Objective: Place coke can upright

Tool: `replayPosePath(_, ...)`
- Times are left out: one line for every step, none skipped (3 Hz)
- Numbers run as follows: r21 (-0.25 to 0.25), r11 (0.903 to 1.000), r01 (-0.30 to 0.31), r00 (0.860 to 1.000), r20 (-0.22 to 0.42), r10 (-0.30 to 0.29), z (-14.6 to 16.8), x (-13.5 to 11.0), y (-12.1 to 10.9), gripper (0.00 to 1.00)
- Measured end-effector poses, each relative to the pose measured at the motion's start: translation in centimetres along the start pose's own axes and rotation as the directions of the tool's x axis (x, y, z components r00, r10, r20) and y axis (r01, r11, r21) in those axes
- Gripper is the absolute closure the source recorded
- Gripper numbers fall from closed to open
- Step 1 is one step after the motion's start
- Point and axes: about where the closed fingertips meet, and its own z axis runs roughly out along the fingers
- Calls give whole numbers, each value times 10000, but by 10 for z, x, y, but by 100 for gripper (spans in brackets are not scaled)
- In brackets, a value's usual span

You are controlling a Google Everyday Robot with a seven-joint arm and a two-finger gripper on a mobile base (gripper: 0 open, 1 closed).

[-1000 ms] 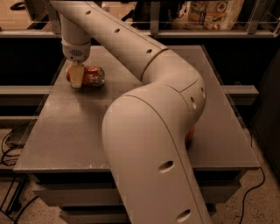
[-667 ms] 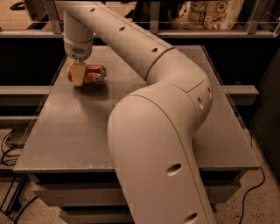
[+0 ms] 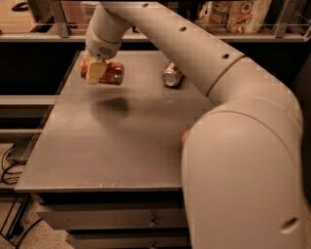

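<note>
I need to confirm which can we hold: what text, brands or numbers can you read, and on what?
Nothing can be quoted; no text is legible.
Coke can, held sideways above the table by the gripper at far left: markings not legible.
Second can, lying on the table: no legible marks.
Packages at the back: print not legible.

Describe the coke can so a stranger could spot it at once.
On the grey table, look to the far left corner, where the gripper hangs from the white arm. The coke can is the red one held sideways in its jaws, off the surface; the other can, to its right, lies on the table.
</note>
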Motion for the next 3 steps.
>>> replayPosePath(968, 9937, 566, 9837, 1649, -721, -17, 1, 1, 100)
replayPosePath(1643, 9835, 758, 9479, 2941, -1222, -31, 4, 3, 100)
replayPosePath(1729, 9817, 801, 8901, 4309, -1485, -40, 7, 5, 100)
